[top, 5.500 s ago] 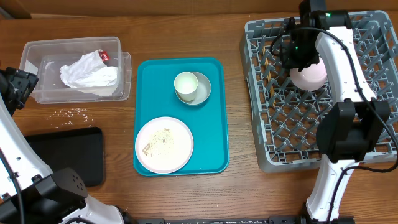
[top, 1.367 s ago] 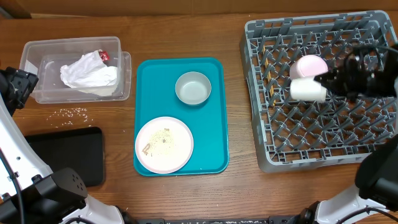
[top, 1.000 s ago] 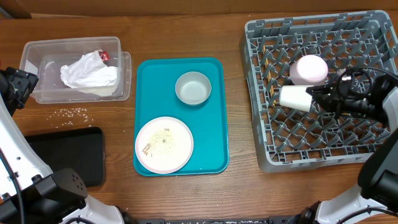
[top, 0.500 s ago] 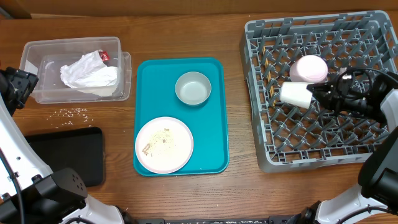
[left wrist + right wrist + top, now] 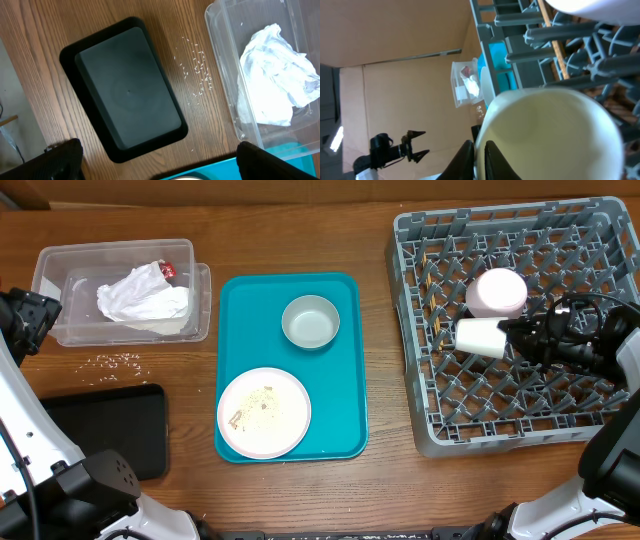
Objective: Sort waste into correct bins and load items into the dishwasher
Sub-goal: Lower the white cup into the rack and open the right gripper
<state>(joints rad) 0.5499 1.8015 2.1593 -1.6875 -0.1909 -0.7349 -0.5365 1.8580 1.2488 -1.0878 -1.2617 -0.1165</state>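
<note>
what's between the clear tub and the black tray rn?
Only scattered rice grains on the wooden table, between the clear tub and the black tray. The left wrist view shows it best.

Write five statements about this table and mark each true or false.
The napkin lies in the tub. True.
The plate sits on the teal tray. True.
The cup stands upright on the teal tray. False: it lies on its side in the rack, the right gripper pinching its rim.
The rice is in the black tray. False: that tray is empty; the rice lies beside it.
The left gripper holds the napkin. False: it is open and holds nothing.
</note>
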